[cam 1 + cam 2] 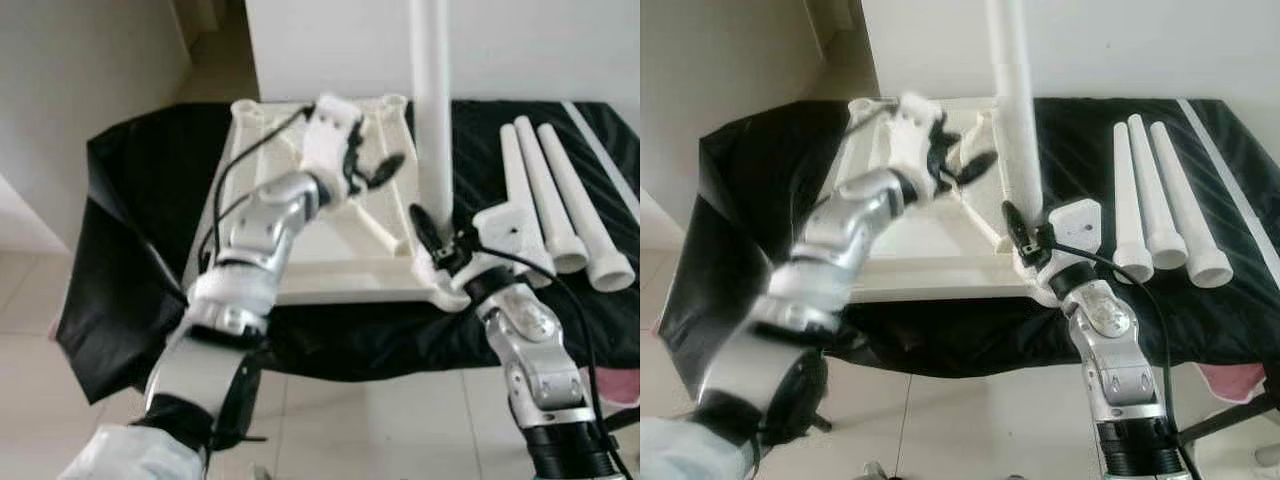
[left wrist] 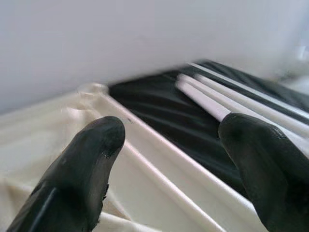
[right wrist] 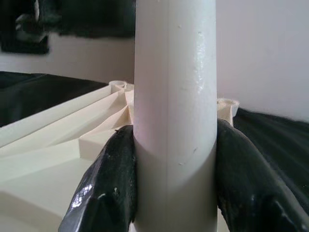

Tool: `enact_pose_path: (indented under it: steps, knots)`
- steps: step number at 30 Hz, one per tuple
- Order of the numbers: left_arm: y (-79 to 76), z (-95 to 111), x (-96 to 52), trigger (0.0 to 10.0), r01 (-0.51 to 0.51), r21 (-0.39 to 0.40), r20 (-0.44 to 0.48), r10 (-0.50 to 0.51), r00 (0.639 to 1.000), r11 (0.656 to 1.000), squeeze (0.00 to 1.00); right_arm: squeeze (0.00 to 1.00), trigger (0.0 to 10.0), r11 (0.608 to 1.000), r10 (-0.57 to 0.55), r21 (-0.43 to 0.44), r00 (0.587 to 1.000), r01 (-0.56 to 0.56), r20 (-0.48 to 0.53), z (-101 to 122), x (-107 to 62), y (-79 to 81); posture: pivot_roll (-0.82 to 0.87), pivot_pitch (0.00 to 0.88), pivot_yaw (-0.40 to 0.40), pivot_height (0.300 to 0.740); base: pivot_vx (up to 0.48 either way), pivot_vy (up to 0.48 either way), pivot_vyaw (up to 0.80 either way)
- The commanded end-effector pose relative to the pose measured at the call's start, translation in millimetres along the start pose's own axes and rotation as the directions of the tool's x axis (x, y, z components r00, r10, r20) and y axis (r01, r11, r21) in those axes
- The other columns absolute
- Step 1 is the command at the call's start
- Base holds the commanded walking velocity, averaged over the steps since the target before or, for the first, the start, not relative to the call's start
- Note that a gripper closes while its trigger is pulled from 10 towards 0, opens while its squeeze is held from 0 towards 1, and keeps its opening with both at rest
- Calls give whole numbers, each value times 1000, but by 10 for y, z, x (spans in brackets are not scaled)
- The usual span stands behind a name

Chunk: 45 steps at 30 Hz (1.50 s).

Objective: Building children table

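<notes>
- The right tool (image 1: 1025, 232) is reaching in from the near right, its silver forearm rising from the bottom edge of the head views, and its two black fingers (image 3: 108, 188) are clamping the base of an upright white table leg (image 3: 175, 111).
- That upright leg (image 1: 432, 110) is standing at the near right corner of the upturned white tabletop (image 1: 300, 270), where a round socket is showing.
- The tabletop is lying underside up, its ribs showing, on a table draped in a black cloth (image 1: 140, 190), with a white wall just behind its far edge.
- The left tool (image 1: 375, 165) is hovering over the far middle part of the tabletop, its fingers (image 2: 82, 164) spread wide and holding nothing.
- In the left wrist view the tabletop's rim and one rib are running between the spread fingers, with the black cloth beyond.
- Three loose white legs (image 1: 560, 200) are lying side by side on the cloth to the right of the tabletop, their wide ends toward the near edge.
- A thin white stripe (image 1: 605, 155) is running along the cloth at a slant further right.
- Pale floor tiles (image 1: 30, 330) are showing at the near left.
</notes>
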<state>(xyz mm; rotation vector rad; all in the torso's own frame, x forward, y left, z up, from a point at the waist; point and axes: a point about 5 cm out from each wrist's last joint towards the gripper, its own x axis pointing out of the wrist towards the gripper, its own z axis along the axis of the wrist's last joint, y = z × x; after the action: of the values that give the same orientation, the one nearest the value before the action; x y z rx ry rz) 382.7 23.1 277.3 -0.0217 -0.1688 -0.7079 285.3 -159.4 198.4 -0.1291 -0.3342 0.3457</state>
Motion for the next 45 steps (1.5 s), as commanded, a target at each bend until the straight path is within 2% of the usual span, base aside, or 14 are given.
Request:
enact_pose_path:
  steps: [1, 4, 9, 10, 11, 13, 19, 22, 24, 33, 39, 42, 43, 45]
  knots:
    - [12, 4, 19, 10000, -20, -27, 10, 20, 1000, 999, 0, 0, 10000, 999, 32, 17, 999, -32, 4, 28, -6, 43, -81, 35, 12, 740, 0, 0, 0]
    - [-111, 119, 95, 10000, 78, -125, 56, -71, 996, 989, 0, 0, 10000, 994, 89, 68, 996, -87, -22, 0, -39, 118, -80, 34, 13, 740, 0, 0, 0]
    - [-222, 151, 127, 10000, 167, -169, 78, -156, 985, 971, 0, 0, 10000, 991, 103, 89, 994, -100, -32, -11, -46, 147, -82, 34, 15, 740, 0, 0, 0]
    - [-337, 191, 131, 10000, 250, -198, 112, -231, 966, 948, 0, 0, 10000, 989, 108, 105, 993, -102, -47, -23, -45, 155, -80, 34, 15, 740, 0, 0, 0]
    - [-381, 212, 140, 10000, 285, -211, 129, -262, 956, 935, 0, 0, 10000, 988, 111, 114, 992, -104, -57, -29, -46, 158, -80, 34, 15, 740, 0, 0, 0]
    - [-430, 243, 142, 10000, 318, -214, 146, -291, 945, 924, 0, 0, 10000, 987, 116, 123, 991, -107, -67, -37, -49, 162, -76, 33, 14, 740, 0, 0, 0]
    - [-810, 557, 122, 10000, 463, -177, 242, -417, 876, 869, 0, 0, 10000, 984, 162, 92, 981, -153, -109, -70, -47, 206, -68, 29, 12, 740, 0, 0, 0]
    - [-837, 575, 118, 10000, 472, -176, 248, -425, 871, 864, 0, 0, 10000, 984, 165, 90, 980, -156, -112, -72, -47, 210, -68, 29, 12, 740, 0, 0, 0]
    - [-959, 674, 105, 10000, 508, -145, 269, -460, 846, 849, 0, 0, 10000, 981, 178, 95, 977, -167, -119, -80, -26, 233, -62, 26, 9, 740, 0, 0, 0]
    - [-1110, 734, 80, 10000, 534, -113, 273, -491, 827, 838, 0, 0, 10000, 980, 180, 107, 975, -167, -132, -87, 29, 270, -61, 24, 15, 740, 0, 0, 0]
    - [-1135, 751, 60, 10000, 533, -108, 272, -491, 828, 839, 0, 0, 10000, 982, 170, 109, 977, -156, -127, -79, 50, 274, -57, 23, 15, 740, 0, 0, 0]
    - [-1077, 753, 84, 10000, 495, -108, 269, -454, 849, 862, 0, 0, 10000, 984, 154, 103, 983, -143, -102, -32, 75, 263, -57, 26, 16, 740, 0, 0, 0]
    - [-987, 756, 116, 10000, 452, -126, 268, -408, 873, 883, 0, 0, 10000, 987, 136, 101, 987, -128, -82, 11, 87, 238, -56, 26, 16, 740, 0, 0, 0]
    - [-954, 758, 127, 10000, 436, -135, 269, -390, 881, 890, 0, 0, 10000, 988, 128, 102, 989, -120, -76, 27, 91, 226, -56, 26, 16, 740, 0, 0, 0]
